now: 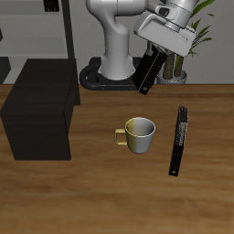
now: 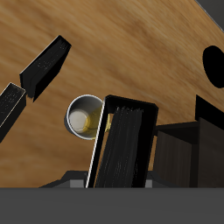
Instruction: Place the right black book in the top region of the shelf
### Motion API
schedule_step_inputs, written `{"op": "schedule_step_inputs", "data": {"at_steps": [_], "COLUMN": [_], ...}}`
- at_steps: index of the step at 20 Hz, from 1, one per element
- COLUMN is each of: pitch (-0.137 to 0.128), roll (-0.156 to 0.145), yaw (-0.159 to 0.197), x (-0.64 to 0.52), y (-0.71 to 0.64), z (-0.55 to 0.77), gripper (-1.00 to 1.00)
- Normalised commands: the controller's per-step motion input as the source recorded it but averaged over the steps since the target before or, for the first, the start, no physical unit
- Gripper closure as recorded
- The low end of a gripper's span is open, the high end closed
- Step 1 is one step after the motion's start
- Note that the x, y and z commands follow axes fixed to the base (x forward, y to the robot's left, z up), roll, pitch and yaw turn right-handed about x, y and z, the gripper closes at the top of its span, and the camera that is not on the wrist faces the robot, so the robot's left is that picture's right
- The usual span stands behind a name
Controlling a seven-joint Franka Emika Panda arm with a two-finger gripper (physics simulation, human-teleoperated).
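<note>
The end effector (image 1: 157, 57) is gripping the right black book (image 1: 150, 70) and carrying it in the air at the upper right of the exterior frame, above the worktop (image 1: 101, 192) and the mug (image 1: 138, 134), so the transport step is under way. The book is hanging tilted just beneath the closed fingers, well apart from the shelf (image 1: 38, 110) at the left of the frame. Next, the arm is probably needing to travel across to the shelf's top and level the book before releasing.

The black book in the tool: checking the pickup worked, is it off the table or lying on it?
Off the table. The chunky black book hangs tilted in the tool, above the wood behind the mug.
</note>
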Motion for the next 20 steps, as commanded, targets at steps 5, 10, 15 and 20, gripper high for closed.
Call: {"op": "schedule_step_inputs", "data": {"at_steps": [5,10,15,20], "pitch": [0.018,0.011,-0.005,-0.026], "roll": [-0.057,-0.053,-0.076,-0.111], "yaw": [0.033,0.008,-0.030,-0.028], "x": [0.04,-0.02,-0.10,-0.06], "y": [0.20,0.13,-0.10,-0.21], "z": [-0.17,-0.04,-0.01,0.06], "gripper": [1.00,1.00,1.00,1.00]}}
